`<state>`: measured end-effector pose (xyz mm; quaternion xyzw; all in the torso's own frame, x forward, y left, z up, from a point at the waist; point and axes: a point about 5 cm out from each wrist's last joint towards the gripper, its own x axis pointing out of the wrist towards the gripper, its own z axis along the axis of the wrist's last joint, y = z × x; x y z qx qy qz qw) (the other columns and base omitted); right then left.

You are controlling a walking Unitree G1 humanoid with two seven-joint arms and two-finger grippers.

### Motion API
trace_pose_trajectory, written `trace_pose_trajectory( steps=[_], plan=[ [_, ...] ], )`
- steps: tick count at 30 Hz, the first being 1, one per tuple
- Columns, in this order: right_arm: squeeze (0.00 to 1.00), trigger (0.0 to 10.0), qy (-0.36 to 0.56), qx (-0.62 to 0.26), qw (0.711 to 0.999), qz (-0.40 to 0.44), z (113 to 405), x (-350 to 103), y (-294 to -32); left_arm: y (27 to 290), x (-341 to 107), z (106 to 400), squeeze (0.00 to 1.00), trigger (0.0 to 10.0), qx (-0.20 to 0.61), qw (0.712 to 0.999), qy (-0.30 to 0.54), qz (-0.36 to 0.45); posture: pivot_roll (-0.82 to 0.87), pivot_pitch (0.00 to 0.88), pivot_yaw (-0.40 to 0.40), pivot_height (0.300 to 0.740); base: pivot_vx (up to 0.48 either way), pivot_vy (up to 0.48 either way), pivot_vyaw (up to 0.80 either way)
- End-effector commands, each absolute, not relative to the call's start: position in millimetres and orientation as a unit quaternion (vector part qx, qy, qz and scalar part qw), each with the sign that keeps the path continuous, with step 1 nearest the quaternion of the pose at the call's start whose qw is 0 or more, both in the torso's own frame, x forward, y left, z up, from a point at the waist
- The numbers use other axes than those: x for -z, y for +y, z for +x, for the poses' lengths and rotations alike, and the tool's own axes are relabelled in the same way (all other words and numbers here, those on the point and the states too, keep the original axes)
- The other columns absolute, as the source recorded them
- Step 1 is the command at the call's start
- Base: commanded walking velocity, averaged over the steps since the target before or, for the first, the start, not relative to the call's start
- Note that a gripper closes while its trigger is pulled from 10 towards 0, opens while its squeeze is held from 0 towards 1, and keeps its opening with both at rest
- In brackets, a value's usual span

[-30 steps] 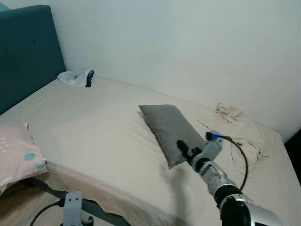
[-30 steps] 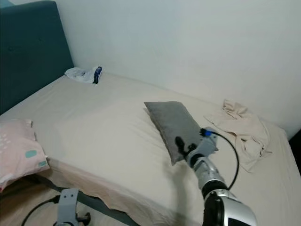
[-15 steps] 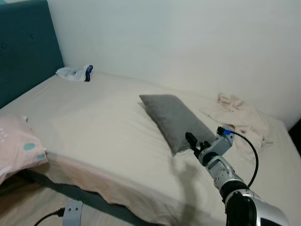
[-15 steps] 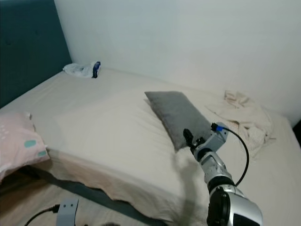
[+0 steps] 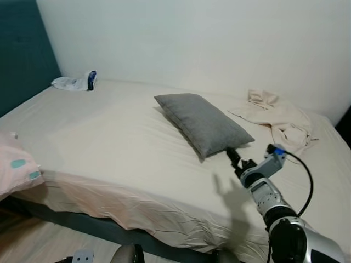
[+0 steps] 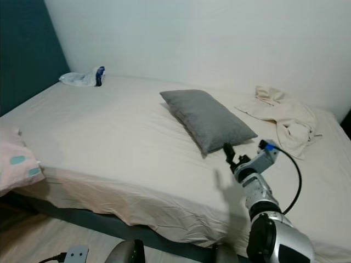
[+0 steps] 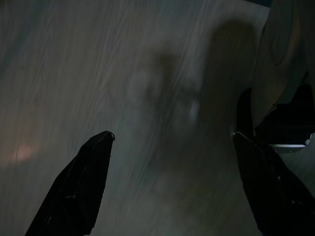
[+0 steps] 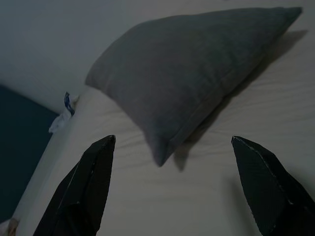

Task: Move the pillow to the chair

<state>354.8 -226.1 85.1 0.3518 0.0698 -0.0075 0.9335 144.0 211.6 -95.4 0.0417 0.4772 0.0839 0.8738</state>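
Right gripper [image 8: 170, 184] reaches out over the bed [image 5: 109, 142], its two black fingers [image 8: 86, 189] spread wide with nothing between them, aimed at the near corner of the grey pillow [image 5: 202, 123] and just short of it. The pillow lies flat near the middle of the mattress, its long side angled toward the robot. The chair cannot be placed from these views.

To do the reach well, I would drive the open fingers on past the corner so they straddle a fair depth of the pillow's edge before closing; pinching only the tip would likely let the soft stuffing slide out once lifted. Keeping the lower finger low against the sheet should help it slip under the seam without bunching the fabric.

From left to right: a pale pink patterned pillow [image 5: 13, 170] sits at the bed's near left edge, plump and rounded. At the far corner lies a crumpled white item with a dark blue part [image 5: 74, 82], possibly a plastic wrapper, too small to tell. The sheet is cream, smooth on top, wrinkled where it hangs over the side. The grey pillow looks woven, matte and softly filled. Beyond it a beige cloth [image 5: 277, 115] lies rumpled by the wall.

Left gripper [image 7: 172, 189] hangs idle over dim wood-grain floor, fingers apart and empty
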Motion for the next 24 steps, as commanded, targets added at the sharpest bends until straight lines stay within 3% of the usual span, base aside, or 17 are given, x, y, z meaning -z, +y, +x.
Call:
trace_pose_trajectory(
  steps=[1, 6, 8, 13, 14, 20, 24],
  plan=[
    [0.0, 10.0, 0.057, 0.001, 0.93, 0.362, 357, -89, -224, 206, 97, 142, 0.0, 10.0, -0.062, 0.876, 0.476, 0.043, 0.11, 0.031, -0.029, 0.53, 0.0, 0.0, 0.0],
    [0.0, 10.0, 0.052, -0.01, 0.925, 0.376, 357, -88, -219, 214, 97, 133, 0.0, 10.0, -0.055, 0.879, 0.47, 0.058, 0.13, 0.119, 0.005, 0.53, 0.0, 0.0, 0.0],
    [0.0, 10.0, 0.04, -0.017, 0.92, 0.39, 358, -90, -217, 225, 98, 119, 0.0, 10.0, -0.053, 0.879, 0.468, 0.07, 0.17, 0.197, 0.043, 0.53, 0.0, 0.0, 0.0],
    [0.0, 10.0, -0.001, -0.023, 0.907, 0.421, 363, -102, -220, 246, 96, 94, 0.0, 10.0, -0.056, 0.878, 0.466, 0.089, 0.22, 0.27, 0.093, 0.53, 0.0, 0.0, 0.0],
    [0.0, 10.0, -0.024, -0.024, 0.899, 0.436, 365, -108, -222, 260, 92, 80, 0.0, 10.0, -0.062, 0.879, 0.463, 0.096, 0.26, 0.308, 0.118, 0.53, 0.0, 0.0, 0.0],
    [0.0, 10.0, -0.059, -0.038, 0.887, 0.457, 371, -124, -225, 283, 82, 65, 0.0, 10.0, -0.071, 0.883, 0.45, 0.114, 0.3, 0.355, 0.154, 0.53, 0.0, 0.0, 0.0],
    [0.0, 10.0, -0.08, -0.088, 0.879, 0.462, 380, -141, -211, 293, 75, 60, 0.0, 10.0, -0.071, 0.889, 0.436, 0.121, 0.3, 0.39, 0.17, 0.53, 0.0, 0.0, 0.0]
  ],
)
